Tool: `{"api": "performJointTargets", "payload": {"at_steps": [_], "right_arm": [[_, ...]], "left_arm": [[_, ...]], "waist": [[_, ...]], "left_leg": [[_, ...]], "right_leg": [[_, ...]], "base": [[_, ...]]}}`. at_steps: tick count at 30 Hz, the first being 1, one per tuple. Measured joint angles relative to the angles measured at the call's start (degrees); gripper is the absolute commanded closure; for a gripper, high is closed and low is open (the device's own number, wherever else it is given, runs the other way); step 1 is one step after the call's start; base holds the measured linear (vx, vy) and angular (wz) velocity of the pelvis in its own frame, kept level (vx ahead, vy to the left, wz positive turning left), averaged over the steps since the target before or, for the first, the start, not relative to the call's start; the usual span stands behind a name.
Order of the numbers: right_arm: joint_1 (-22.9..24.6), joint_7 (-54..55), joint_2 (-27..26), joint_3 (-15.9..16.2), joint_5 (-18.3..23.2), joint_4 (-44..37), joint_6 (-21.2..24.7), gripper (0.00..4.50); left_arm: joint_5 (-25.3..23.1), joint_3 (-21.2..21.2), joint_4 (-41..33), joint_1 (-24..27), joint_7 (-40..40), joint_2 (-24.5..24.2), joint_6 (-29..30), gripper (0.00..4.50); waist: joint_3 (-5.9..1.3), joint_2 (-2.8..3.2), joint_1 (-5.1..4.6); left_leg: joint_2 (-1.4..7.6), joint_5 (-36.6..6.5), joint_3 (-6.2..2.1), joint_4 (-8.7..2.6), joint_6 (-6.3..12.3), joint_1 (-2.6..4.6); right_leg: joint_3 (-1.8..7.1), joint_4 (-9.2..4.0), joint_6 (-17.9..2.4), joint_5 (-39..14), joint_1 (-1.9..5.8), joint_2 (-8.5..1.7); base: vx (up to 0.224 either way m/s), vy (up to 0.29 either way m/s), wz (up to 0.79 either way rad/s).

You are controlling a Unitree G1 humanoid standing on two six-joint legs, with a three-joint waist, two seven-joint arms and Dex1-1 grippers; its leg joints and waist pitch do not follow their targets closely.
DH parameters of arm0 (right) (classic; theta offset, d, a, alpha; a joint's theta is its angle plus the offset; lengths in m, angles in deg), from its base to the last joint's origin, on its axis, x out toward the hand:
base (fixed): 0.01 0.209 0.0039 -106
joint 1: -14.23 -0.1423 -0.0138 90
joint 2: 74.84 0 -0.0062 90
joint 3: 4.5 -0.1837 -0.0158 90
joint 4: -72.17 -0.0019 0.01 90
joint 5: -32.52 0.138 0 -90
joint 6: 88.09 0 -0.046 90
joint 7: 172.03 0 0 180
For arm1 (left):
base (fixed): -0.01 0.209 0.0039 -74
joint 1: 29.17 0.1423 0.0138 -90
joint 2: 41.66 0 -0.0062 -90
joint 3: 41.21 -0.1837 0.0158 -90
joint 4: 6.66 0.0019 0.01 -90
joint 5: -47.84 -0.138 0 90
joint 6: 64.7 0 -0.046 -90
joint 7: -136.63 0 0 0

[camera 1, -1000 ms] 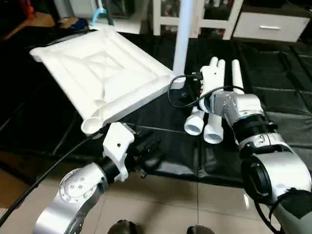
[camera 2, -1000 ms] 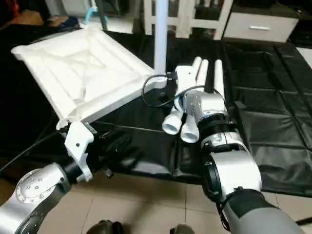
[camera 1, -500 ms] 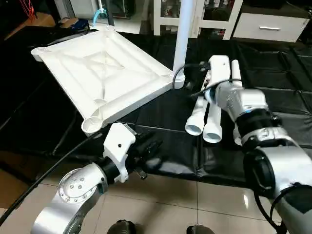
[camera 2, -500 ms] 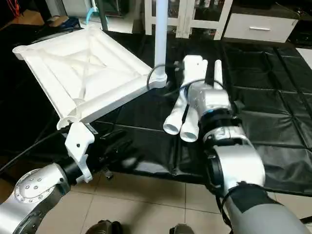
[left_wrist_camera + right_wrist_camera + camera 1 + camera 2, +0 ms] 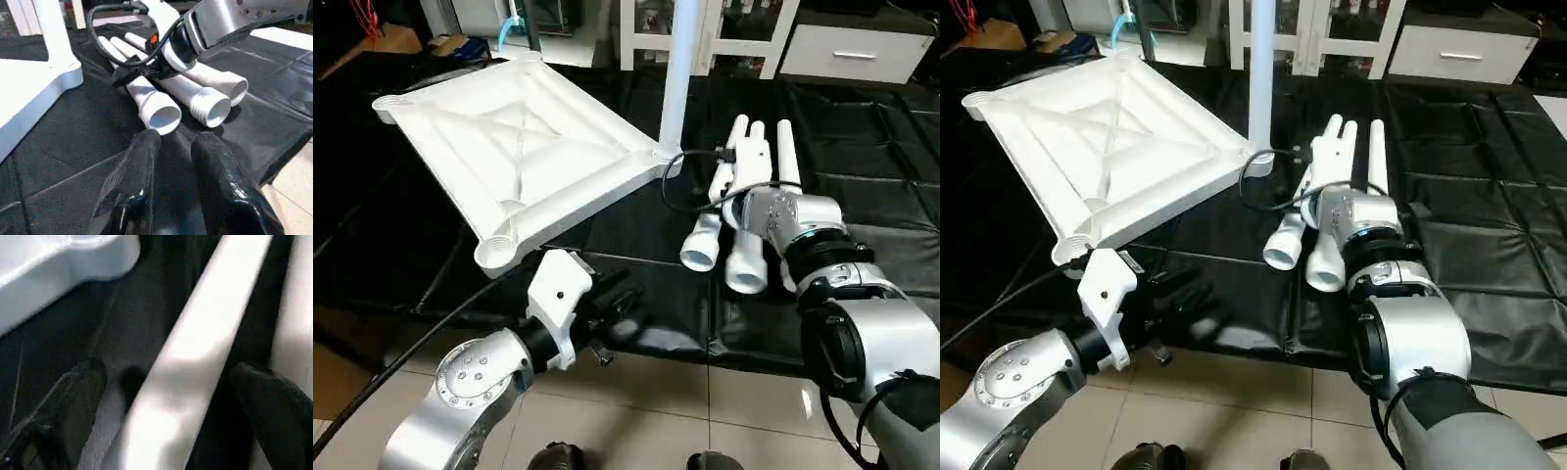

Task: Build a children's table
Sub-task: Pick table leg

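Tabletop (image 5: 519, 147) lies upside down on the black mat (image 5: 862, 166), ribbed X underside facing up, round sockets at the corners. Far-right corner socket holds one leg (image 5: 677, 69) standing upright, rising out of the top of the head views. Near corner socket (image 5: 494, 257) is empty, open end up, sits at the mat's front edge.

Three loose legs (image 5: 744, 206) lie flat on the mat just right of the tabletop, side by side with gaps between them, long axes running front to back; wide open ends point toward the robot, narrow ends away. Leftmost one (image 5: 146, 98) angles slightly toward the tabletop at its near end.

Right hand (image 5: 166, 377) is down over the loose legs, fingers spread wide, one finger (image 5: 73, 396) on each side of the leftmost leg, straddling it; not clamped, gap visible both sides. A black cable (image 5: 680, 191) loops off the right wrist over the gap between the tabletop and the legs.

Left hand (image 5: 171, 161) hovers low at the mat's front edge, near the empty corner socket, fingers partly apart with nothing between them, pointing toward the open ends of the loose legs.

White furniture (image 5: 847, 44) stands behind the mat; tiled floor (image 5: 705, 411) in front of it.
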Motion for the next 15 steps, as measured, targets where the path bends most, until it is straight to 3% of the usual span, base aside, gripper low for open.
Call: {"api": "performJointTargets", "payload": {"at_steps": [4, 9, 15], "right_arm": [[0.22, -2.15, -0.04, 2.65, -1.93, 1.20, 1.84, 0.07], [0.15, -3.27, -0.02, 2.93, -2.93, 1.20, 2.36, 0.07], [0.14, -4.19, 0.08, 2.91, -2.96, 1.24, 2.43, 0.82]], "left_arm": [[0.00, -0.03, -0.05, -0.01, -0.04, -0.31, 0.23, 3.11], [0.00, -0.06, -0.12, -0.01, -0.05, -0.41, 0.62, 3.11], [0.00, -0.12, -0.12, -0.14, -0.04, -0.62, 1.01, 3.11]], "waist": [[0.00, 0.00, 0.00], [0.00, -0.01, 0.01], [0.00, -0.01, 0.00]], "left_leg": [[0.00, 0.00, 0.00, -0.03, 0.00, 0.01], [0.03, 0.00, 0.01, -0.06, 0.00, 0.05], [0.04, 0.00, 0.01, -0.09, -0.01, 0.09]], "right_leg": [[0.01, 0.00, 0.00, 0.00, -0.02, 0.00], [0.02, -0.01, 0.01, -0.01, -0.01, 0.00], [0.04, -0.01, 0.01, -0.01, -0.01, 0.00]], "base": [[0.000, 0.000, 0.00], [0.000, 0.000, 0.00], [0.000, 0.000, 0.00]]}}
